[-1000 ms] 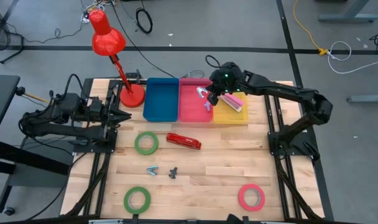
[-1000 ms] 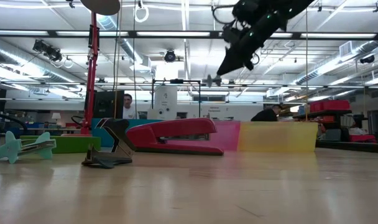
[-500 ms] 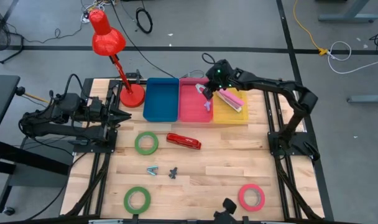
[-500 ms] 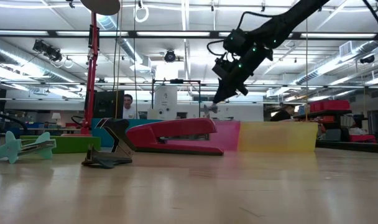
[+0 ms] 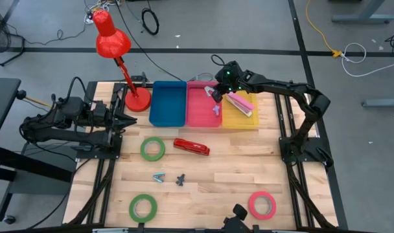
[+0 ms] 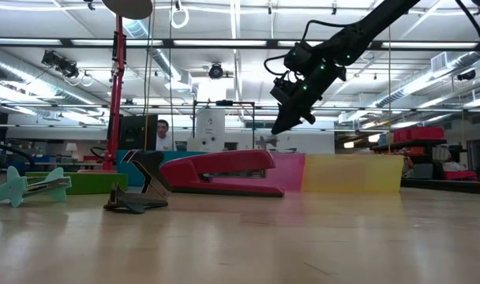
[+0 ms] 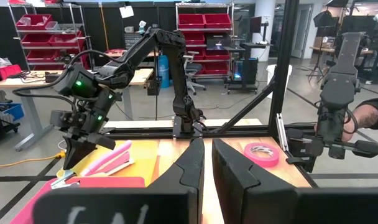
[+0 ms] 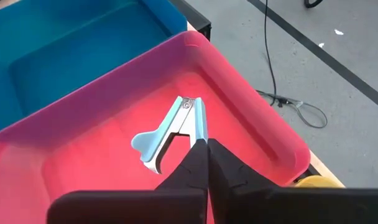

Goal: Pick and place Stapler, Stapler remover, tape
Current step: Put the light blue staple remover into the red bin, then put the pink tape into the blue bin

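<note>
Hovering over the glossy pink plastic tray (image 8: 263, 134), the right claw (image 8: 207, 163) is pressed together, holding a pale-blue, metal-jawed staple remover (image 8: 170, 132). The left claw (image 7: 204, 168) rests nearly closed at the planked wooden tabletop's (image 5: 223, 175) edge.

Bright, even overhead light; blurred foreground.

Three trays (image 5: 167, 103) side by side at table's (image 5: 216, 175) far edge; stapler (image 5: 191, 147) just before them.
</note>
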Robot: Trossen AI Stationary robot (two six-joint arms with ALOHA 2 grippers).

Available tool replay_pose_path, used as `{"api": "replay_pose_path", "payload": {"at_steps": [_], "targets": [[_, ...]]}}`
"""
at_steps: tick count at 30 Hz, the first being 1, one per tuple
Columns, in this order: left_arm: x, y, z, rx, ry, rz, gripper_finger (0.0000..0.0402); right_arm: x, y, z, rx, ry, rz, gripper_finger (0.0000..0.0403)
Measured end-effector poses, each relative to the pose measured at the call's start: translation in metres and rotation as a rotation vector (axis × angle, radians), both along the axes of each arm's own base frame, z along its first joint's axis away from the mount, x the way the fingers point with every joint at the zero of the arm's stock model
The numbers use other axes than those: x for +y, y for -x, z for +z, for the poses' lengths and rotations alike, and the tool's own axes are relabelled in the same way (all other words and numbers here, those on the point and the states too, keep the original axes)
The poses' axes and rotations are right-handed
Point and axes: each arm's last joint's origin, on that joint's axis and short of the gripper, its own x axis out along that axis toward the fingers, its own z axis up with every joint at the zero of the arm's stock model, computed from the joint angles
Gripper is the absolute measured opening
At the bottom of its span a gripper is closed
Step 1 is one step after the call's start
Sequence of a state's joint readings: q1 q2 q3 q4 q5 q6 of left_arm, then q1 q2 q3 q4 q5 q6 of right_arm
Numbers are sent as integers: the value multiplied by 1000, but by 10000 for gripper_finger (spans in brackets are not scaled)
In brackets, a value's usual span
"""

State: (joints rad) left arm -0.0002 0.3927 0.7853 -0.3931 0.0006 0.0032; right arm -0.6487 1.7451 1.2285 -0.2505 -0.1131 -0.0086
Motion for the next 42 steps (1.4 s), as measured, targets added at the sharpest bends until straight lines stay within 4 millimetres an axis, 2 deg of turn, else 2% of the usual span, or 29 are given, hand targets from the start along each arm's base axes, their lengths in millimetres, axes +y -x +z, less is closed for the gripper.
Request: {"api": "replay_pose_path", "payload": {"at_steps": [7,19,27,34,42], "targets": [[0,0,0,0,0,0,35,0,0,-4,18,-21,-5,0],[0,0,0,0,0,0,35,-5,-7,-36,87,-85,-15,0],[0,0,0,0,0,0,35,-7,-9,-42,104,-73,-33,2],[0,0,0,0,0,0,35,-7,-9,-42,106,-69,-40,30],[0,0,0,0,0,0,35,-7,-8,-41,112,-48,-32,94]]}}
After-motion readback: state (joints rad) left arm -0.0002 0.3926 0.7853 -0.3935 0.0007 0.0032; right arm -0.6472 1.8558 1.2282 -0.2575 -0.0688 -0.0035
